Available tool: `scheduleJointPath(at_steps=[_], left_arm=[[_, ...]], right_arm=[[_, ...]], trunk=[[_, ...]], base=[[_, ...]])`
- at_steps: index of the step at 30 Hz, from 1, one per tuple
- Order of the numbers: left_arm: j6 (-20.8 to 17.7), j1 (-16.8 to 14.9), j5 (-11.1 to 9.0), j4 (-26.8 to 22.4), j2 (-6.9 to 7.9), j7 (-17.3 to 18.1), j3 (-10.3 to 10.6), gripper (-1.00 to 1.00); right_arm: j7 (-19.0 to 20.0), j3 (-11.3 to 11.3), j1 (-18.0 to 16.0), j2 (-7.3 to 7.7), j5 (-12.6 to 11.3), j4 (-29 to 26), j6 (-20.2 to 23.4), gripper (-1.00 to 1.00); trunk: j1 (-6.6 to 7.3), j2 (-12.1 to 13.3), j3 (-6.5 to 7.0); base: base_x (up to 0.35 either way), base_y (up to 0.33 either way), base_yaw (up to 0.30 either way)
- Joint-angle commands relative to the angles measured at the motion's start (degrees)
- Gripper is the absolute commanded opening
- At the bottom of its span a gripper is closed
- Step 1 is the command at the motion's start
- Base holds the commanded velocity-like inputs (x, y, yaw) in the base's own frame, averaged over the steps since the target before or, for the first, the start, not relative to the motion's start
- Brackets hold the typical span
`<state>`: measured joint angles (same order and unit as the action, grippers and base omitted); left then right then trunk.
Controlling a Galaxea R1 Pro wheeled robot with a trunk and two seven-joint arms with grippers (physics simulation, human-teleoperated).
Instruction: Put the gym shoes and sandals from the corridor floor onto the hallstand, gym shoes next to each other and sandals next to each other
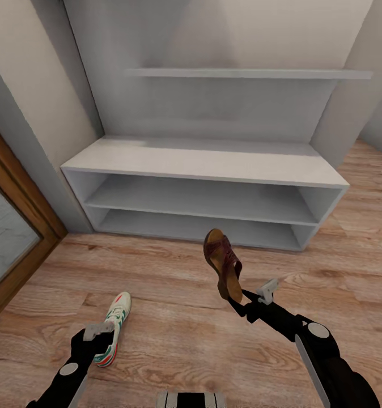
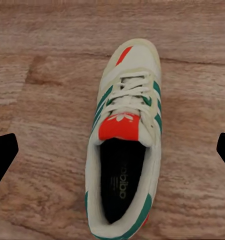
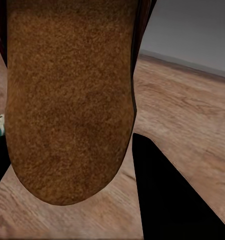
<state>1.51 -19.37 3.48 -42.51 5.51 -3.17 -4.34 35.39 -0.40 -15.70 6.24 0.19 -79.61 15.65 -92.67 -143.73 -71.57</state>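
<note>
A white gym shoe (image 1: 116, 323) with green stripes and a red tongue patch lies on the wood corridor floor (image 1: 174, 317) at the lower left. My left gripper (image 1: 96, 341) hovers over its heel end, open; in the left wrist view the gym shoe (image 2: 123, 145) lies between the two wide-apart fingertips (image 2: 3, 156). A reddish-brown sandal (image 1: 223, 265) hangs in the air, toe up, in front of the white hallstand (image 1: 202, 161). My right gripper (image 1: 234, 299) is shut on its heel end. The sandal's tan footbed (image 3: 67, 100) sits close against the right wrist camera beside a black finger (image 3: 167, 195).
The hallstand has a flat top and two open shelves (image 1: 196, 198), all bare, with a wall shelf (image 1: 247, 73) above. A wood-framed glass door (image 1: 9, 226) stands at the left. Grey walls close in on both sides of the hallstand.
</note>
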Motion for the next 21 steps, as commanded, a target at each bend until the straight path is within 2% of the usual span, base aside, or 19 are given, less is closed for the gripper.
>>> scheduleJointPath(at_steps=[1,2,6,21], left_arm=[[0.39,-0.03,1.04,0.03,-0.04,-0.18,-0.02,1.0],[0.62,-0.04,1.8,0.05,-0.05,-0.14,-0.04,1.0],[0.81,0.01,2.21,0.07,-0.12,-0.08,0.0,1.0],[1.82,0.1,2.23,0.15,-0.08,0.0,-0.03,1.0]], right_arm=[[0.21,-0.04,-0.03,0.0,-0.28,-0.06,0.55,-1.0],[0.21,-0.04,-0.03,0.0,-0.28,-0.07,0.54,-1.0],[0.21,-0.04,-0.03,0.0,-0.28,-0.09,0.53,-1.0],[0.21,-0.04,-0.03,0.0,-0.3,-0.11,0.52,-1.0]], trunk=[[-0.01,-0.03,-0.35],[-0.04,-0.05,-0.66],[-0.14,-0.1,-1.91],[-0.53,-0.3,-6.6]], base=[[0.0,0.0,0.0],[0.0,0.0,0.0],[0.0,0.0,0.0],[0.0,0.0,0.0]])
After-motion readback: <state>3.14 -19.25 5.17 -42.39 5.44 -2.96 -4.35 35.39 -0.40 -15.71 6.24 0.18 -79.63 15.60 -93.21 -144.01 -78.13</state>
